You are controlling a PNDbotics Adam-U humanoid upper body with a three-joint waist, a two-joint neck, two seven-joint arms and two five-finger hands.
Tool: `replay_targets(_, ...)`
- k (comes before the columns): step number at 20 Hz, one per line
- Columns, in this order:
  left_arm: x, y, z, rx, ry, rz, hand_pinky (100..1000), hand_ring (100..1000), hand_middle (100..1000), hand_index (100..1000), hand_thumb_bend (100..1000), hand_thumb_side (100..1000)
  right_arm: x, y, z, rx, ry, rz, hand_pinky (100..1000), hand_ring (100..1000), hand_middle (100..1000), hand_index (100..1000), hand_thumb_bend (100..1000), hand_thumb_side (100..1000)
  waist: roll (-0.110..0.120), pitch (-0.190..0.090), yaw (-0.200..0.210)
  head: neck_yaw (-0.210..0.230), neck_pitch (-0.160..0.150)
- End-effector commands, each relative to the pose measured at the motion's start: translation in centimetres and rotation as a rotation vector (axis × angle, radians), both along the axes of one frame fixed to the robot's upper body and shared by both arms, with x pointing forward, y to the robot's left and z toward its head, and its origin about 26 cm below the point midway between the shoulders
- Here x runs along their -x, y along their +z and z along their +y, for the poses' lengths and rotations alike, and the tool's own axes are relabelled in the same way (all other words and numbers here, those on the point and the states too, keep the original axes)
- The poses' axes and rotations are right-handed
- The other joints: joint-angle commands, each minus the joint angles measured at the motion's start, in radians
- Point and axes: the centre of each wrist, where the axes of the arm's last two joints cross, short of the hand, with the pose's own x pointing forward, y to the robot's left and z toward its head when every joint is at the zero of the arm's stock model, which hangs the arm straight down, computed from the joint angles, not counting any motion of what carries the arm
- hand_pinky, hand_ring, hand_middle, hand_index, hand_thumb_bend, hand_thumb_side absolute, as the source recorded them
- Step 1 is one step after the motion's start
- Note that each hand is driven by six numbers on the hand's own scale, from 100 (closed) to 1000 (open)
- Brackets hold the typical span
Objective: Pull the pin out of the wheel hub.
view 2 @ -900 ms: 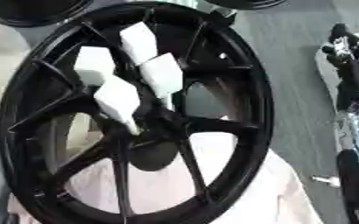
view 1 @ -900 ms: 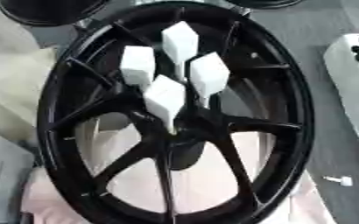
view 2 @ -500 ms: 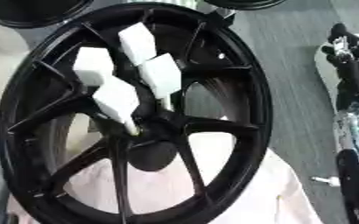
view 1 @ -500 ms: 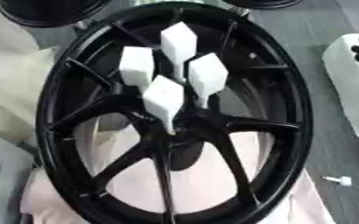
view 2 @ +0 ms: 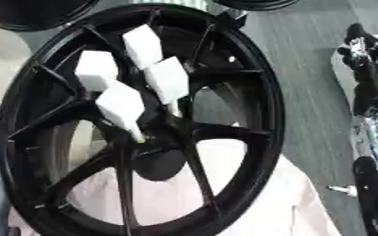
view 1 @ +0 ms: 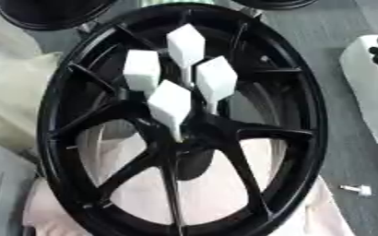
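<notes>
Across the middle lies one black wheel (view 1: pixel 180 124) on pale cloth (view 1: pixel 224 203); four white pins (view 1: pixel 169 103) stand at its hub (view 1: pixel 184 138); right hand (view 2: pixel 366 50), far right, finger state unclear; left unseen.

Right hand (view 2: pixel 368 69) at right edge, black, fingers unclear; left hand unseen.

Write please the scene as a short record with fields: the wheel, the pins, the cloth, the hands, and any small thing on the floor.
wheel: black spoked wheel, filling most of the view
pins: four white block-headed pins standing in the hub, all still in place
cloth: pale pink cloth under the wheel's lower part
hands: right hand shows dark at the right edge, fingers unclear; left hand not seen
small thing: white small part on the grey floor, lower right
</notes>
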Motion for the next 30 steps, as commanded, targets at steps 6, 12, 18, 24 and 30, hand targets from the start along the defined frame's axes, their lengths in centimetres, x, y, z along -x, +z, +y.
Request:
replay_targets(6, 2.2, -0.5, -2.2, -0.152, 0.069, 0.009, 770, 691, 699, 809, 763, 571, 0.3, 1.5, -0.6, 0.051, -0.009, -0.027, 884, 755, 714, 753, 383, 569, 0.001, -0.036, -0.001, 0.005, -0.009)
replay_targets(12, 3.4, -1.7, -4.2, -0.202, 0.114, 0.030, 770, 710, 732, 826, 772, 563, 0.3, 1.5, -0.5, 0.053, -0.005, -0.028, 884, 755, 714, 753, 372, 574, 0.001, -0.031, -0.005, 0.007, -0.013)
replay_targets(18, 3.4, -2.2, -5.5, -0.178, 0.132, 0.077, 765, 700, 725, 829, 765, 554, 0.3, 1.5, -0.5, 0.055, -0.005, -0.026, 884, 755, 714, 753, 368, 577, -0.004, -0.026, -0.009, 0.022, -0.004)
replay_targets(24, 2.1, -2.3, -6.0, -0.180, 0.139, 0.124, 767, 698, 723, 829, 764, 542, 0.3, 1.5, -0.4, 0.053, -0.006, -0.024, 883, 755, 714, 753, 366, 579, -0.006, -0.024, -0.010, 0.038, 0.007)
replay_targets(30, 1.2, -2.8, -6.6, -0.211, 0.145, 0.145, 765, 693, 703, 824, 766, 522, 0.3, 1.5, -0.4, 0.051, -0.003, -0.024, 883, 755, 714, 753, 366, 579, -0.008, -0.025, -0.012, 0.040, 0.010)
